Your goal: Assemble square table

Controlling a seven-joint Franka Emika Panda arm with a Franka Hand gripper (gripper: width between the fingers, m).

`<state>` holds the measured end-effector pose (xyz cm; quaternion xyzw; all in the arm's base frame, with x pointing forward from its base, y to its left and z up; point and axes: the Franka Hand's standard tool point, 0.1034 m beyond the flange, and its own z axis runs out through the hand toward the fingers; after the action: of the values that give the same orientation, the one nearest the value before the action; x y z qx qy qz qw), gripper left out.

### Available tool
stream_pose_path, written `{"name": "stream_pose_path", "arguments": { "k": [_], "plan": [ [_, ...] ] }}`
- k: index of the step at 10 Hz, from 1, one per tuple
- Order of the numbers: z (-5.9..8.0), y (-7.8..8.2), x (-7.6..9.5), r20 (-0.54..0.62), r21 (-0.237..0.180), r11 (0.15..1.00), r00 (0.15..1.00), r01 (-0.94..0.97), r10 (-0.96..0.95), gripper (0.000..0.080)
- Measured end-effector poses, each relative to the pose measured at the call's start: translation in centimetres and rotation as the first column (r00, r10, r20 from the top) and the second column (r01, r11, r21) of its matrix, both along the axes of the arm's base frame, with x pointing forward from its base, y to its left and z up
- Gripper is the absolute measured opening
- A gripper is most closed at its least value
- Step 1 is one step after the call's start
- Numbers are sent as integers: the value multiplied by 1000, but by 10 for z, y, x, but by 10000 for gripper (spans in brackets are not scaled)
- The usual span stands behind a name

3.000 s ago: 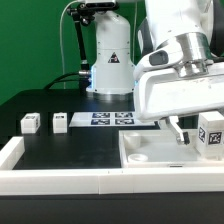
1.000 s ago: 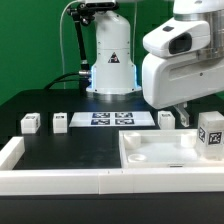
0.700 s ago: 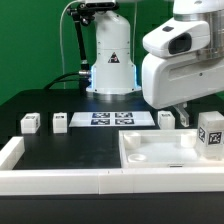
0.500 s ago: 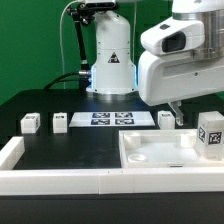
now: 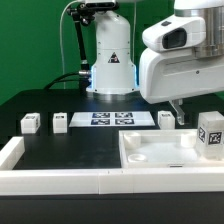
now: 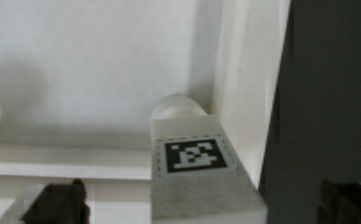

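Centring counts: wide-open, empty gripper (image 6: 203,205) should straddle small white tagged plastic leg post (image 6: 198,150), at large white square plastic slab's (image 5: 160,152) 3 o'clock edge, before closing.

Marker board (image 5: 112,119) flat on black table (image 5: 70,150); low white wall (image 5: 60,182) along front; white robot arm's base behind.
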<state>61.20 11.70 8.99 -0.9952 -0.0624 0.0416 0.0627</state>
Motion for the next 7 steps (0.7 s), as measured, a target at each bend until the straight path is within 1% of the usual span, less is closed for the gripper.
{"name": "stream_pose_path", "arguments": {
  "k": [2,3,6,7],
  "plan": [
    [-1,0,1,4,7,997,997,-71,71,649],
    [0,1,4,4,9,997,997,-74,74,649],
    [-3,1,4,4,13,998,998,-68,68,649],
    [-3,1,4,4,13,998,998,-68,68,539]
  ]
}}
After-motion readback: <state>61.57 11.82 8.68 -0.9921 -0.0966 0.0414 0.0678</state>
